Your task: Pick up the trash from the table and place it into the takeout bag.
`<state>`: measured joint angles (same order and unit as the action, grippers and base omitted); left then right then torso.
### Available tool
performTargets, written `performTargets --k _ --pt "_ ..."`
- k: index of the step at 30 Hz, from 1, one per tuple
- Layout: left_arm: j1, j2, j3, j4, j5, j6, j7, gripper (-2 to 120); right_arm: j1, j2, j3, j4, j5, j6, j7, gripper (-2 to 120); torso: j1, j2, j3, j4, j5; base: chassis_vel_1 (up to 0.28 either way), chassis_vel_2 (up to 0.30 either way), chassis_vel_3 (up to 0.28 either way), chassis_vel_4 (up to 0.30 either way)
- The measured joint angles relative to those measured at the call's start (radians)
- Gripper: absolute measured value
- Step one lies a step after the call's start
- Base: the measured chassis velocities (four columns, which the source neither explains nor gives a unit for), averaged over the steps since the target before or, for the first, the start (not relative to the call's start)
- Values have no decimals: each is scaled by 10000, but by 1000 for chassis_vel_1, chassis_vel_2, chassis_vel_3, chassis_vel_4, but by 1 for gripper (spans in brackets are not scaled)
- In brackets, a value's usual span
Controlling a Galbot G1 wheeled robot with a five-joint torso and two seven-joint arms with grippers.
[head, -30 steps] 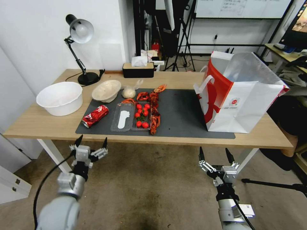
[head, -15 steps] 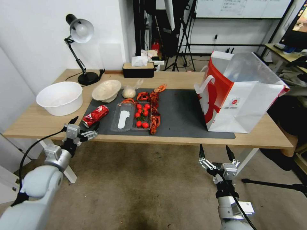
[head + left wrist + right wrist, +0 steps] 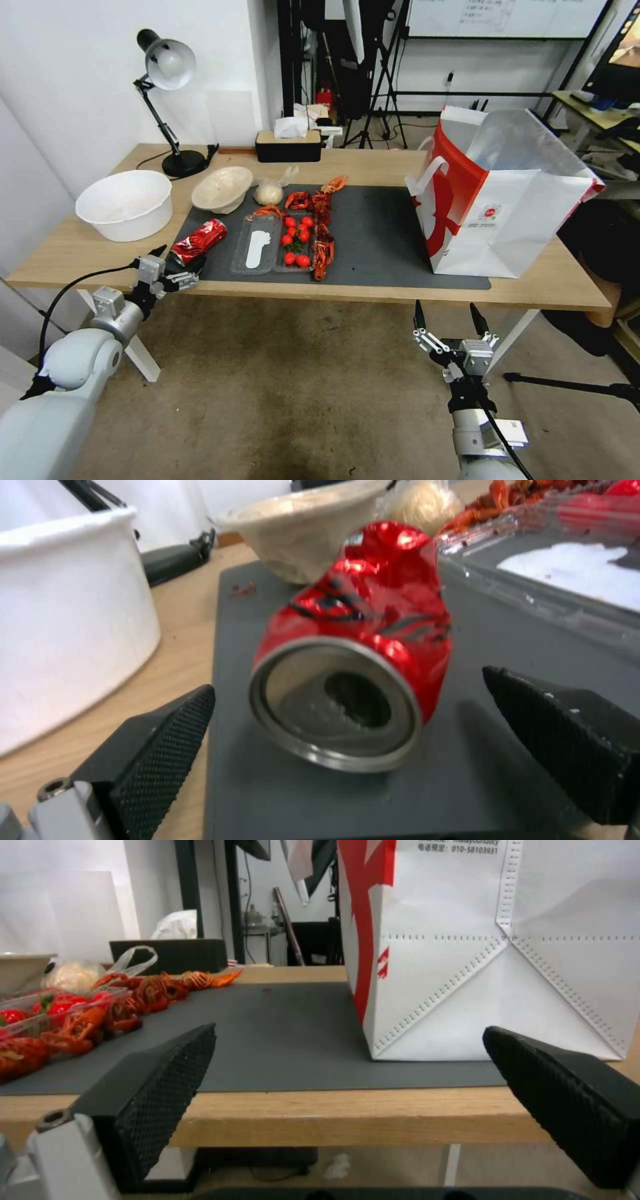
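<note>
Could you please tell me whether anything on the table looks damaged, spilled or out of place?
The crushed red soda can lies dented on its side at the dark grey mat's corner, the open left gripper at its end. Red crayfish shells lie loose on the mat beside the clear plastic tray.

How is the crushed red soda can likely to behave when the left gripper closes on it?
The crushed red soda can lies on its side on the dark grey mat, its open end facing the open left gripper. Its dented, creased walls suggest it is thin and light and may buckle further. The glossy metal could slip. Flattened as it is, it probably will not roll far.
</note>
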<state>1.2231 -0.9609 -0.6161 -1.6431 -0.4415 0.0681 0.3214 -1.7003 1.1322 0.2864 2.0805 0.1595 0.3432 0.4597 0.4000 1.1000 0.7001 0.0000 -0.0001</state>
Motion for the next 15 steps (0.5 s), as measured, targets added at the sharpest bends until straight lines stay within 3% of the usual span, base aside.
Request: performTargets --k 8,15 --pt "-40 -2 45 64 -18 4 16 97 -3 -18 0 -56 0 16 31 100 -1 0 0 0 1 0 0 0 0" --pt "-73 -10 61 44 -16 -27 12 73 23 -25 -2 -100 0 24 37 100 0 0 0 0 1 0 0 0 0"
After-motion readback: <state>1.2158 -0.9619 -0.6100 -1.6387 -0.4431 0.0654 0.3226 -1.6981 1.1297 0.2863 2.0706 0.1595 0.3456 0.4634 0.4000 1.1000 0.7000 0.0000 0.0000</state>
